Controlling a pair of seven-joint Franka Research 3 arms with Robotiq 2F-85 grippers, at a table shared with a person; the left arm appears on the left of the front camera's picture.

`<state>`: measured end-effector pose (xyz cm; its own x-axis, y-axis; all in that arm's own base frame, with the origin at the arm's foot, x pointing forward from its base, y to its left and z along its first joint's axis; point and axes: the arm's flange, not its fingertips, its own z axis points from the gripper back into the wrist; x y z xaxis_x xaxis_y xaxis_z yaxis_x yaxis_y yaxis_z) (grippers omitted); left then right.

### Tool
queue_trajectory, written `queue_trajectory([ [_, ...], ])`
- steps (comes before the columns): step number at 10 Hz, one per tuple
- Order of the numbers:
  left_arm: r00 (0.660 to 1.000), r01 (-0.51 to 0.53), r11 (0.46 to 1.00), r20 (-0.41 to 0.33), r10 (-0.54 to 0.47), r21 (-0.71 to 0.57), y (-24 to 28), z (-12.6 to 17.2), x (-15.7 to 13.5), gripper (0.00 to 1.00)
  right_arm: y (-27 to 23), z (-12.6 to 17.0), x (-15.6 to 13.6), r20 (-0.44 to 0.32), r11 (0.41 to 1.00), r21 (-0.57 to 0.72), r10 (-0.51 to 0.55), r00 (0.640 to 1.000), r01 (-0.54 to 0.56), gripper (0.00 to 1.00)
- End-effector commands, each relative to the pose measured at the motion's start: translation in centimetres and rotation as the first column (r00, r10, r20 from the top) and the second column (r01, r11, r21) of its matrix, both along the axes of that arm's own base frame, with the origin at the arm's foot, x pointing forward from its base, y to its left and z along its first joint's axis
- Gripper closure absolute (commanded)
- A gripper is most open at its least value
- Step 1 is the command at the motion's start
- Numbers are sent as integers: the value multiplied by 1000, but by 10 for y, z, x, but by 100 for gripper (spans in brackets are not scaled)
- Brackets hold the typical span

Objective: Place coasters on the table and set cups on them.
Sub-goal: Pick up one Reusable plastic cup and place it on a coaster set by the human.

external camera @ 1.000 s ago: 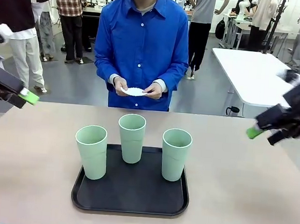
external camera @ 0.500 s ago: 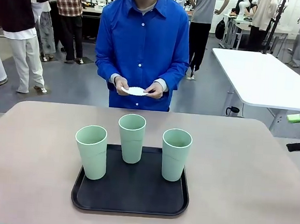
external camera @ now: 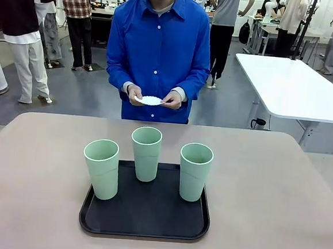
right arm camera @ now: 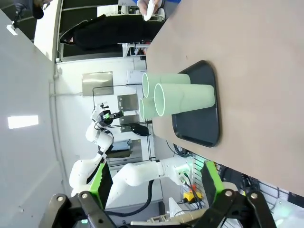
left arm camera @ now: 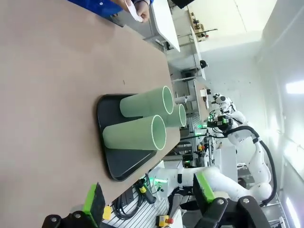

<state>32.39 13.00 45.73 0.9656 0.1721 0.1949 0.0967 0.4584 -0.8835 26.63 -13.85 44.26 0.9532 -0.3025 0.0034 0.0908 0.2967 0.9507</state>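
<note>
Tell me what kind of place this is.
Probably a robotics lab or workshop hall: an open, green-padded left gripper faces the tan table, three cups stand staged on a black tray, and people stand about behind, near a white table.

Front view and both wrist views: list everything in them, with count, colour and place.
cups: three, pale mint green, upright on the tray
tray: one, black, near middle of the table
table: one, tan, under the tray
coasters: count cannot tell, white, held beyond the table's far edge
white table: one, white, behind at picture right
person: one, blue shirt, standing at the far side
person's right hand: one, on the coasters' edge
person's left hand: one, on the opposite edge
left gripper: one, black with green pads, open, holding nothing
right gripper: one, black with green pads, open, holding nothing
</note>
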Motion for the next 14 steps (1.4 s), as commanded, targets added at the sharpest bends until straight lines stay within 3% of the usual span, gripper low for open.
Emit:
queue_trajectory([
  [1, 999, -47, 998, -1, 47, -33, 7, 4, -3, 0, -3, -6, -12, 12, 1000, -16, 6, 1000, -5, 0],
  [3, 997, -73, 997, 1, 73, 27, 8, 6, -4, 0, -4, -6, -14, 19, 1000, -20, 24, 1000, -24, 0],
  [4, 999, -37, 999, 0, 37, -4, 11, 1, -5, 0, -7, -1, -6, 1, 1000, -8, -15, 1000, 15, 0],
  [14, 999, -37, 999, 0, 37, -4, 11, 1, -5, 0, -7, -1, -6, 1, 1000, -8, -15, 1000, 15, 0],
])
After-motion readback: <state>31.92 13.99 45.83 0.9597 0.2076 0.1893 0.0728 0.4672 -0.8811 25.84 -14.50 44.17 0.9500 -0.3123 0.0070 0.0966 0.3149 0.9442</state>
